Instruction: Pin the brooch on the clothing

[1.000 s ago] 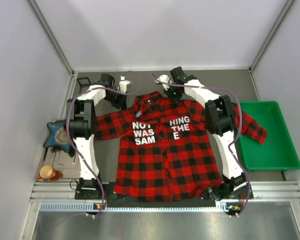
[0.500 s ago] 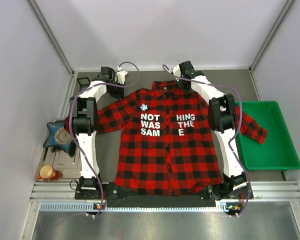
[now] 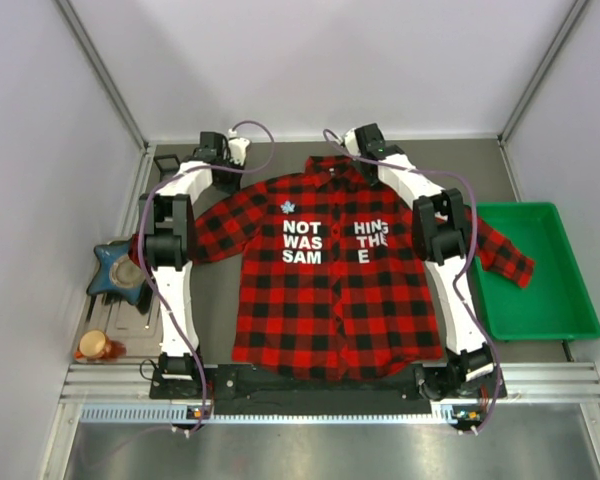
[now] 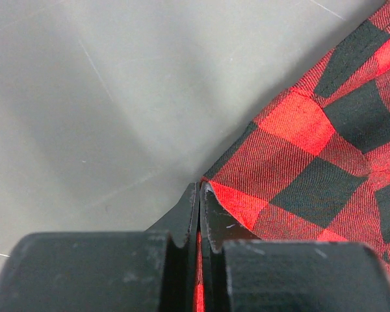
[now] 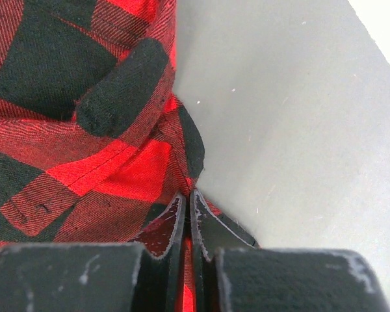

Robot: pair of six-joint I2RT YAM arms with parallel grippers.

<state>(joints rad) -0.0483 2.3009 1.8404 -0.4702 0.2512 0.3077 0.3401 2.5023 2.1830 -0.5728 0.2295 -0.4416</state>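
The clothing (image 3: 330, 290) is spread face up on the tabletop (image 3: 215, 300), and the brooch (image 3: 287, 207) is seen on its chest, just above the word "NOT", on the left of the button line. From this it is judged that the pinning is largely done and that the step in hand is laying the garment out flat by its shoulders.

The left tool (image 4: 199, 195) is clamped narrow on a thin edge of plaid cloth at the left shoulder. The right tool (image 5: 188, 198) is likewise pinched tight on a fold of cloth beside the collar.

For the step to be done well, equal pull should be held on both sides, so that the chest panel is not skewed and no crease is drawn under the brooch. The cloth should be lowered level and the grips let go only once it rests on the tabletop. The tools should then be lifted straight up, so that the fabric is not dragged along.

The long axis of the clothing runs from the collar at the far side to the hem at the near edge; the collar points away from the arm bases. The sleeves are stretched out to left and right, the right cuff reaching onto the green tray (image 3: 540, 300). Which way the brooch points cannot be told, as it is too small
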